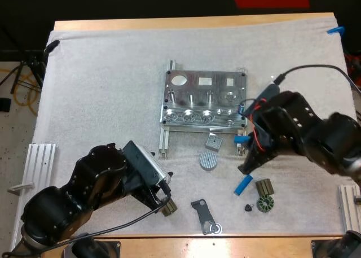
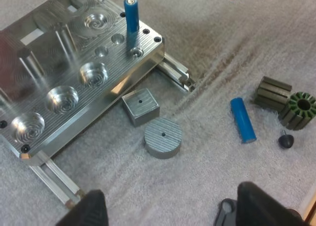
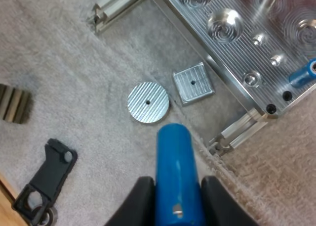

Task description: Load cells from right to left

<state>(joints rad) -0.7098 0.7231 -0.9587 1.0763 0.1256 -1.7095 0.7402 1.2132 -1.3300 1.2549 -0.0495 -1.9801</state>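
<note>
High view: right claw [image 1: 246, 142] hangs just off the fixture's [image 1: 204, 99] right front corner, carrying a blue cell [image 1: 242, 138]. A spare cell [image 1: 243, 184] lies on the mat just behind the claw, on my side.

Left wrist view: left claw [image 2: 175, 213] is spread wide and touches nothing. The disc [image 2: 163, 137] and square block [image 2: 140, 106] lie ahead of it. Beyond them, one standing cell [image 2: 131, 16] sits in the fixture's corner hole.

Right wrist view: both fingers [image 3: 136, 201] pinch the cell from its sides, the free end pointing forward. It is probably light, stiff and smooth-skinned, so apt to slip. A hold on the barrel should keep it straight for the hole.
</note>
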